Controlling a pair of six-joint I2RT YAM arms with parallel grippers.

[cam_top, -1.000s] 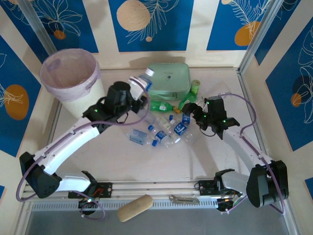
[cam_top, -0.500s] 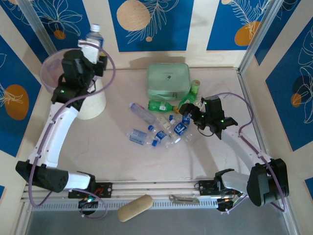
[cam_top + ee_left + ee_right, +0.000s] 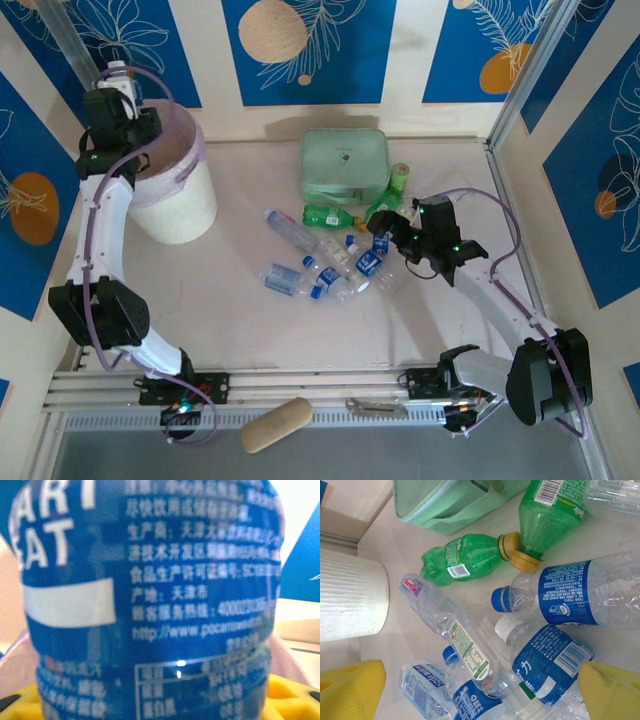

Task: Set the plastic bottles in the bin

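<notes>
Left gripper (image 3: 119, 88): closed round a clear bottle with a blue label (image 3: 150, 605), yellow fingers (image 3: 287, 697) pressed against its lower body. The bottle is carried off the table and raised at the far left rim of the bin (image 3: 188, 205), with the pink-lilac liner (image 3: 287, 660) visible behind the bottle on both sides. Bin: round, cream-white, ribbed wall, liner folded over the rim, standing at the far left of the table (image 3: 240, 320), well apart from the remaining bottles. Right gripper (image 3: 392, 230): jaws spread wide and holding nothing, a yellow finger (image 3: 350, 690) at each lower corner of the wrist view, hovering at the right edge of the heap of plastic bottles (image 3: 325, 270). Heap, mid-table: two green bottles with yellow caps (image 3: 465, 557) meeting cap to cap, one lying flat, the other running out past the upper edge. Several clear bottles with blue labels and blue caps (image 3: 570, 597) lie on their sides, some touching or overlapping. One long clear bottle with a pale label (image 3: 462, 642) lies on the diagonal, its top toward the bin. Mint-green zip case (image 3: 345, 165): flat on the table just beyond the heap, near the far wall, just beside the green bottles. Tan oblong roll (image 3: 277, 423): at the near edge, in front of the rail that carries the arm bases.
</notes>
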